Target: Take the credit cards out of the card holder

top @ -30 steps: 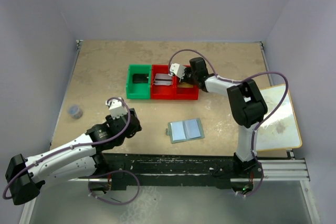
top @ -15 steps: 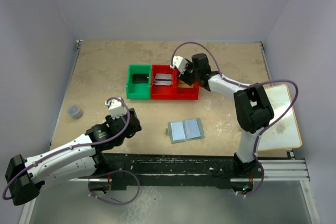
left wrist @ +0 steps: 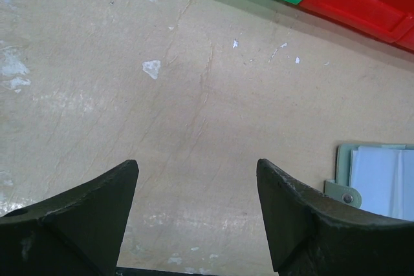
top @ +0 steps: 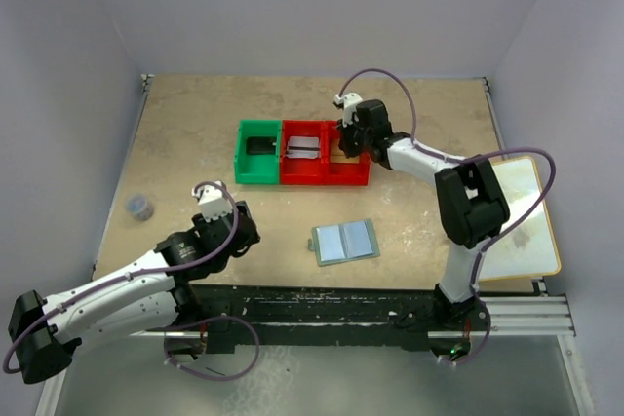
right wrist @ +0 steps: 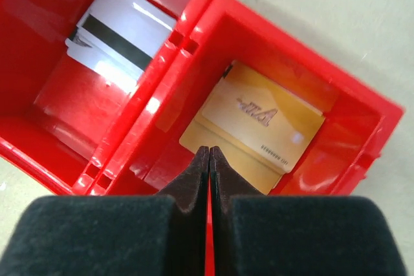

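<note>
We see right fingers point(right wrist: 187, 185) pressed together, empty, above gold card point(right wrist: 252, 124) in red bin point(right wrist: 162, 75); left fingers point(left wrist: 90, 211) wide over counter point(left wrist: 194, 108); holder point(top: 345, 241) lies open.

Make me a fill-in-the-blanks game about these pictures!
The gold card lies in the gold card's bin, which is coloured ___.
The white card has a stripe coloured ___.
The leftmost bin is coloured ___.
The right gripper is shut, but the left gripper is ___.
Missing words: red, black, green, open.
</note>
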### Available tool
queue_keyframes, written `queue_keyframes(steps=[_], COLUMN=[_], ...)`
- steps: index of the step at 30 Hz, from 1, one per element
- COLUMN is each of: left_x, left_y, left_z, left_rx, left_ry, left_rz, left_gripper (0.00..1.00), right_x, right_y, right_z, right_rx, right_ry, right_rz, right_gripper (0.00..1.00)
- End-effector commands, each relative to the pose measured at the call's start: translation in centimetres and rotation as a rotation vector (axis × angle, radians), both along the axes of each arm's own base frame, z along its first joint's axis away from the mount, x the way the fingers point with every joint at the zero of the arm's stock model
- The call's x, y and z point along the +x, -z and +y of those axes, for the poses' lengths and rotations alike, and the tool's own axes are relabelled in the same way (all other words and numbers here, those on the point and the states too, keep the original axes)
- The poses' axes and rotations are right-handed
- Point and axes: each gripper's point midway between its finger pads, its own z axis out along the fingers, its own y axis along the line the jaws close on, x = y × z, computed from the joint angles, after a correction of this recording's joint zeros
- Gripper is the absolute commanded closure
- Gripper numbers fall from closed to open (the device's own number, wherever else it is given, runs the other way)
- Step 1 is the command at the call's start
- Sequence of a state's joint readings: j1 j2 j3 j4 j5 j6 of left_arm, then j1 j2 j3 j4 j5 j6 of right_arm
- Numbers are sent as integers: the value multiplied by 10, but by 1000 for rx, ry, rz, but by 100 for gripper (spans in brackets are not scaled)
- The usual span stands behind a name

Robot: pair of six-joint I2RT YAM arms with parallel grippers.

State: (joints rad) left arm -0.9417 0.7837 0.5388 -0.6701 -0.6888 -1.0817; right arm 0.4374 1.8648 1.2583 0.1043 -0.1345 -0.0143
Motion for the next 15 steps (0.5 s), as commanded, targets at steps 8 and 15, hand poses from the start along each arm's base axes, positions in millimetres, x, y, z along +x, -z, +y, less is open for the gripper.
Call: queue_keyframes(steps=[8, 15], left_x=[12, 12], left_y=[-22, -26], left_z=[-4, 2], left_rx=[-34, -34], left_ry=[-33, -59], left_rz=[-58, -75], left_gripper=[28, 28], right_x=[-12, -19], right_y=[40, 58], right_z=[-2, 2], right_rx=[4, -42], right_ry=[163, 168], right_rz=[133, 159], right_gripper=[100, 100])
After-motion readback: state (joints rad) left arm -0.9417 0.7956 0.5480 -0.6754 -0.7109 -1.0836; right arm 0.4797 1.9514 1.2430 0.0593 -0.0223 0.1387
